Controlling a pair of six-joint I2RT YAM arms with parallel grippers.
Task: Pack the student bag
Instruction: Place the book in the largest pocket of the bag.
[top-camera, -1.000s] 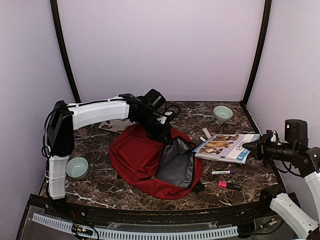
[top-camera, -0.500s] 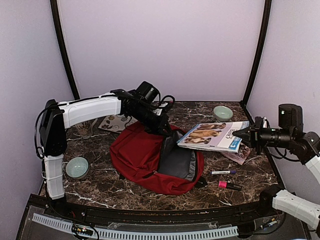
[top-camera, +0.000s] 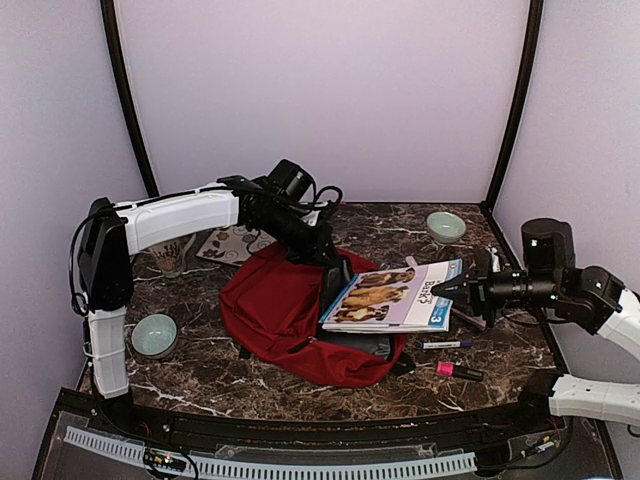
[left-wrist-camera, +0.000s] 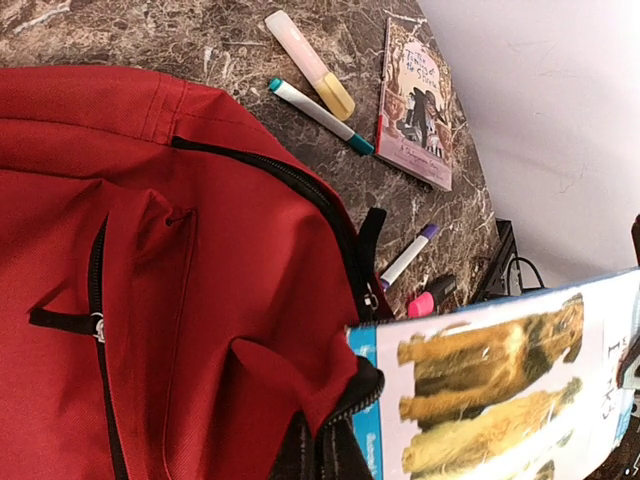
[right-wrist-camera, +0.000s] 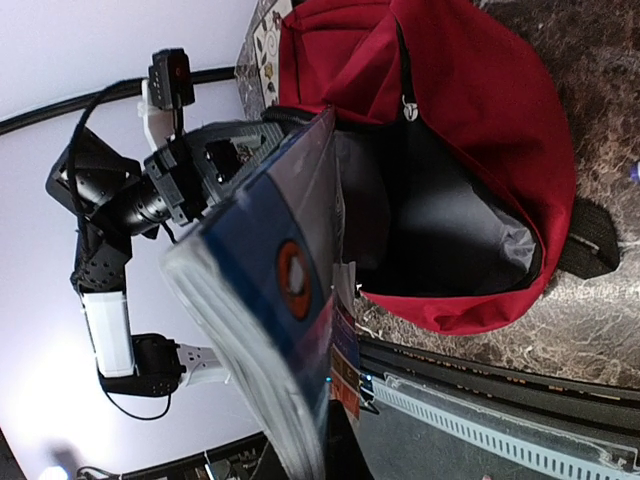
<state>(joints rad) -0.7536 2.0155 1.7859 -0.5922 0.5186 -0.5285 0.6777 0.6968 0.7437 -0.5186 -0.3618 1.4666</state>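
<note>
**Change of state.** One second ago the book (top-camera: 390, 297) was already held up by the right tool at the right of the top view. It now hangs clear of the desk at centre frame, its leading edge over the open mouth of the student bag (top-camera: 275, 310). The left arm has also drawn back toward the upper left, pulling the rim of the bag up and holding the mouth wide. In the right wrist view the grey lining is exposed directly behind the book. Judgement: the insertion step is under way, and the book is not yet inside.

**Location of the task item.** The student bag lies at the centre of the desk, mouth facing right.

**Arm pose.**
- The right arm reaches in from the right edge, forearm roughly level. The right tool (top-camera: 447, 290) is closed on the right edge of the book, which tilts down toward the bag.
- The left arm extends from the left edge across the upper centre. The left tool (top-camera: 322, 258) is closed, apparently pinching the upper rim of the bag.

**Remaining items.** A pink marker (top-camera: 458, 371) lies at lower right, still unpacked.
</note>
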